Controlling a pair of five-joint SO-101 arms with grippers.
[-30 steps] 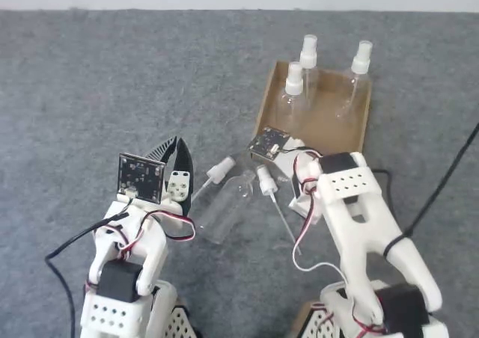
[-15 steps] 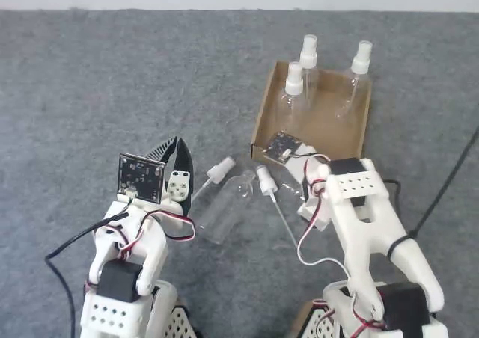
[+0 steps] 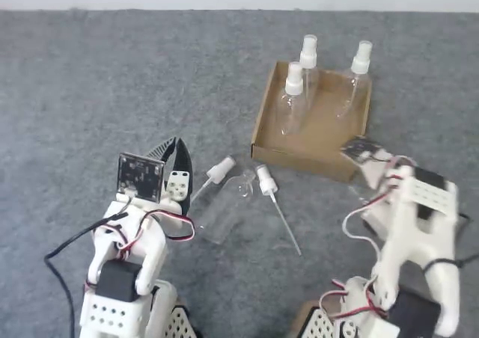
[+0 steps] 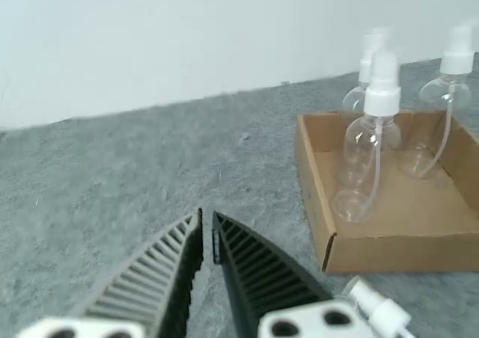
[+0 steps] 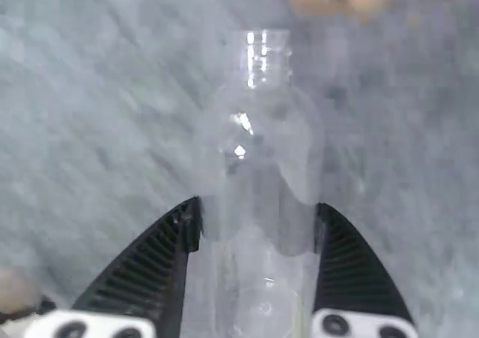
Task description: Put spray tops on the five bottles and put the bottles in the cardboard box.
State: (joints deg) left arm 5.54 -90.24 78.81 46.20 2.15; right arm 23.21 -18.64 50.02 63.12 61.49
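Observation:
My right gripper [image 5: 257, 209] is shut on a clear bottle [image 5: 258, 151] with a bare neck, held above the grey carpet. In the high view the right arm [image 3: 412, 203] stands right of the cardboard box [image 3: 262, 121]. Three bottles with spray tops [image 3: 293, 91] stand in that box. Another open bottle [image 3: 224, 203] lies on the carpet between two loose spray tops [image 3: 221, 170] [image 3: 266, 181]. My left gripper [image 4: 207, 241] is shut on nothing, raised well over the carpet just left of those parts, and it also shows from above [image 3: 178, 158].
Grey carpet [image 3: 112, 84] covers the whole table, with wide free room left of and behind the box. A pale wall [image 4: 187, 31] rises at the far edge. Cables trail from both arm bases at the near edge.
The right arm has swung right, away from the box's near left corner, with the bottle in its gripper. The left arm has not moved.

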